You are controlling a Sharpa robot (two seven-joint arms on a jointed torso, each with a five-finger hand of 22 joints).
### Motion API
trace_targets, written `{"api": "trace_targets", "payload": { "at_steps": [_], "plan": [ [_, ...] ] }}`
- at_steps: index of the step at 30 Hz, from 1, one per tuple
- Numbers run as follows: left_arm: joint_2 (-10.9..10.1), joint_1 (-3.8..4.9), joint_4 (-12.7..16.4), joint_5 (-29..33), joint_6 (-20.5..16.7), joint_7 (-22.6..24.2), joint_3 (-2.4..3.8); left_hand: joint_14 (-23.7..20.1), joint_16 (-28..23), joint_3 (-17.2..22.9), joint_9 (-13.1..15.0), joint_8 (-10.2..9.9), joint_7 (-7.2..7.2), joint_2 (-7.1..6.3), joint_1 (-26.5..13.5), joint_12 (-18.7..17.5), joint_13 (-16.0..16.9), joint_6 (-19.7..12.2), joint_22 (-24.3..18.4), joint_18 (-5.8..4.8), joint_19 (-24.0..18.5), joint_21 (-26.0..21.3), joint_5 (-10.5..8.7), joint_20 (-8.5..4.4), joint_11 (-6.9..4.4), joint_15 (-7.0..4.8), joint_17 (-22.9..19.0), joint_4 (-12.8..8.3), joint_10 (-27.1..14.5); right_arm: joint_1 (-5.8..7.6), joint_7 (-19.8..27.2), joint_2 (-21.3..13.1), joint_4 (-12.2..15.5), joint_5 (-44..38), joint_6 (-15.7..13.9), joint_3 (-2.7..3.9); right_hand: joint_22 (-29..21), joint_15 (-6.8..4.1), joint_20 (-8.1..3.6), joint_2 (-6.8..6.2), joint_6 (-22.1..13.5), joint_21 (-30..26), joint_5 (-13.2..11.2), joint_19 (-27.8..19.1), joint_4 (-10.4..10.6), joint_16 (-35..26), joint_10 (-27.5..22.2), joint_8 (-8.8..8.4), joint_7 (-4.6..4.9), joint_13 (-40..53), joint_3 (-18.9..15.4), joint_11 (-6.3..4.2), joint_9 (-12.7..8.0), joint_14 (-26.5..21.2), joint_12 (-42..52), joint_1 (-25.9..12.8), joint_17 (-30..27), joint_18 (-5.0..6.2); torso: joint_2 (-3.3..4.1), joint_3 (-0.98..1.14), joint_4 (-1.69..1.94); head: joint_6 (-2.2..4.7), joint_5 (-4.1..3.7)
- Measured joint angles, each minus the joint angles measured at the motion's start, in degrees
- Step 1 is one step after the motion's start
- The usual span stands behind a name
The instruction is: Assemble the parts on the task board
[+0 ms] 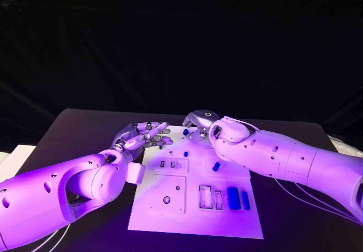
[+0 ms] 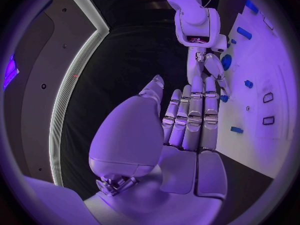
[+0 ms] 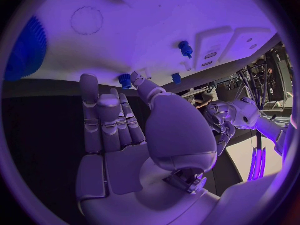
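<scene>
Both hands meet over the far end of the board (image 1: 195, 210). Left hand (image 1: 143, 137) is released, fingers straight and apart. Right hand (image 1: 198, 125), partly hidden behind its arm, is also released, a small blue part (image 3: 125, 80) just beyond its fingertips (image 3: 89, 81).

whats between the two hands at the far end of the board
In the head view, a small blue part lies between the left hand and the right hand, on the white task board.
</scene>
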Motion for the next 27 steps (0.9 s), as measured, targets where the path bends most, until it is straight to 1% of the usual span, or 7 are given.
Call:
{"api": "trace_targets", "payload": {
  "at_steps": [10, 16, 18, 20, 23, 24, 27],
  "plan": [
    [-0.39, 0.00, -0.26, 0.02, 0.08, -0.06, -0.01, 0.00, 0.00, 0.00, 0.00, 0.00, 0.00, 0.00, 0.00, -0.15, 0.00, 0.00, 0.00, -0.01, 0.00, -0.18, 0.00, 0.00, 0.00, 0.00, 0.07, 0.00, 0.00, 0.42, -0.03, -9.87, 10.75, 1.20, -1.56, 0.90, 8.95, -0.57, -0.62, 0.18, 3.18, 6.12, 1.15, 5.57, 1.01, 6.38, 6.40, 0.40, -0.03, 0.23, -1.01, -0.93, 0.15, 1.62, 2.99, 0.17, 8.21, 0.00, -0.10, 0.11, -0.35, 0.21, -0.15],
    [-0.50, 0.00, -0.62, 0.06, 0.15, -0.06, -0.01, 0.00, 0.00, 0.00, 0.00, 0.00, 0.00, 0.00, 0.00, -0.22, 0.00, 0.00, 0.00, -0.01, 0.00, -0.22, 0.00, 0.00, 0.00, 0.00, 0.12, 0.00, 0.00, 1.96, -0.36, -17.99, 17.08, 6.58, -1.50, 1.45, 16.37, -1.67, -1.12, -2.02, 3.68, 11.12, 5.35, 9.23, 2.55, 10.99, 13.75, 0.05, -0.51, 2.05, -2.54, -1.21, -0.01, 1.81, 7.05, -1.44, 14.34, -1.84, -0.31, 0.32, -0.98, 0.44, -0.11],
    [-0.47, 0.00, -0.81, 0.07, 0.20, -0.07, -0.02, 0.00, 0.00, 0.00, 0.00, 0.00, 0.00, 0.00, 0.00, -0.22, 0.00, 0.00, 0.00, -0.01, 0.00, -0.22, 0.00, 0.00, 0.00, 0.00, 0.12, 0.00, 0.00, 2.22, -0.55, -20.32, 18.42, 9.24, -0.97, 1.48, 19.03, -2.55, -1.72, -3.10, 2.83, 12.88, 6.83, 10.52, 2.84, 12.96, 18.78, 0.05, -1.36, 3.66, -3.74, -3.01, -0.04, 1.86, 9.45, -1.59, 17.07, -1.84, -0.38, 0.40, -1.19, 0.49, -0.10],
    [-0.41, 0.00, -0.97, 0.08, 0.24, -0.07, -0.02, 0.00, 0.00, 0.00, 0.00, 0.00, 0.00, 0.00, 0.00, -0.22, 0.00, 0.00, 0.00, -0.01, 0.00, -0.22, 0.00, 0.00, 0.00, 0.00, 0.12, 0.00, 0.00, 2.36, -0.68, -22.05, 18.93, 11.34, -0.30, 1.49, 21.04, -3.00, -2.30, -3.56, 2.63, 14.23, 7.90, 11.42, 3.12, 14.31, 20.76, 0.05, -1.64, 5.54, -4.95, -3.51, -0.04, 1.80, 11.84, -1.62, 18.93, -2.41, -0.49, 0.47, -1.48, 0.57, -0.13],
    [-0.27, 0.00, -1.19, 0.10, 0.32, -0.07, -0.02, 0.00, 0.00, 0.00, 0.00, 0.00, 0.00, 0.00, 0.00, -0.22, 0.00, 0.00, 0.00, -0.01, 0.00, -0.22, 0.00, 0.00, 0.00, 0.00, 0.12, 0.00, 0.00, 2.51, -0.89, -24.29, 19.09, 14.10, 1.11, 1.52, 26.23, -3.37, -3.03, -4.03, 2.42, 17.59, 9.46, 13.71, 3.85, 18.18, 22.62, 0.29, -2.19, 13.56, -8.05, -4.58, 0.05, 1.90, 20.21, -1.15, 24.56, -3.63, -0.62, 0.62, -1.79, 0.66, -0.24],
    [-0.24, 0.00, -1.25, 0.11, 0.35, -0.07, -0.02, 0.00, 0.00, 0.00, 0.00, 0.00, 0.00, 0.00, 0.00, -0.22, 0.00, 0.00, -0.01, -0.02, 0.00, -0.22, 0.00, 0.00, 0.00, 0.00, 0.11, 0.00, 0.00, 2.52, -0.91, -24.80, 19.10, 14.71, 1.54, 1.52, 27.64, -3.37, -3.04, -3.76, 2.09, 18.65, 10.27, 13.89, 4.34, 19.44, 20.09, 0.66, -2.49, 22.67, -9.83, -5.10, 0.13, 1.90, 28.30, -0.04, 26.31, -3.63, -0.65, 0.65, -1.86, 0.67, -0.26],
    [-0.21, -0.01, -1.52, 0.12, 0.43, -0.07, -0.02, 0.00, 0.00, 0.00, 0.00, 0.00, 0.00, 0.00, 0.00, -0.22, 0.00, 0.00, -0.04, -0.02, 0.00, -0.22, 0.00, 0.00, 0.00, 0.00, 0.11, 0.00, 0.00, 2.52, -0.92, -26.23, 19.13, 16.20, 2.84, 1.52, 30.41, -3.37, -2.52, -2.49, 1.88, 20.44, 10.44, 14.42, 5.67, 21.75, 18.25, 0.86, -2.47, 41.79, -12.75, -4.56, 0.15, 1.90, 45.77, 1.26, 28.44, -3.64, -0.73, 0.85, -2.07, 0.68, -0.27]
  ]
}}
